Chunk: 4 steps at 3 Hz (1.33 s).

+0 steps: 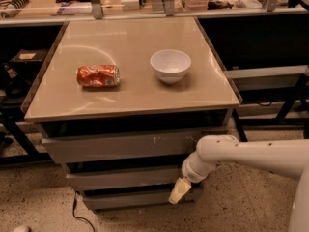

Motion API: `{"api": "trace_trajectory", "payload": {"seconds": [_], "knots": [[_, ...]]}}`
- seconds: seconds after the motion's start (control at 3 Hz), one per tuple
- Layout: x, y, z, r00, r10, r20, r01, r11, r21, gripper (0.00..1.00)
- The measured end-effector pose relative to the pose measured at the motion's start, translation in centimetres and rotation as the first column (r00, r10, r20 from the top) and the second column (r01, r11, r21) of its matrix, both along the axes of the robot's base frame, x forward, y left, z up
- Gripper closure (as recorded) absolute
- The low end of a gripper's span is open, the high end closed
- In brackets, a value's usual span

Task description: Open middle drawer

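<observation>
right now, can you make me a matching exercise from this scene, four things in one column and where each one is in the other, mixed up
Things:
1. can
2. bowl
3. middle drawer
4. claw

Places:
a. on the table, right of centre
b. low, at the right end of the two lower drawers
c. on the table, left side, lying down
d. between the top drawer and the bottom drawer

Pairs: 1-c, 2-a, 3-d, 4-b

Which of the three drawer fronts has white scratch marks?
The top drawer, tallest, just under the tabletop; the middle drawer and bottom drawer are plain. The gripper hangs low at their right end.
</observation>
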<state>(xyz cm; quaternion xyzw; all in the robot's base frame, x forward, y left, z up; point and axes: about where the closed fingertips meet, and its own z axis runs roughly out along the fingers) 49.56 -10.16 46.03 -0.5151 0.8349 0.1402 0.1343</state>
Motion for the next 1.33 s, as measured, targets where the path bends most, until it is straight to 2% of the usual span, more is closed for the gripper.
{"api": "trace_trajectory", "payload": {"seconds": [1.0, 1.33], "knots": [[1.9, 1.3, -2.4, 0.9996, 0.029, 0.006, -0.029, 0.999, 0.035, 0.0], [1.9, 1.9, -4.0, 0.9991, 0.035, -0.025, -0.034, 0.999, 0.043, 0.0]]}}
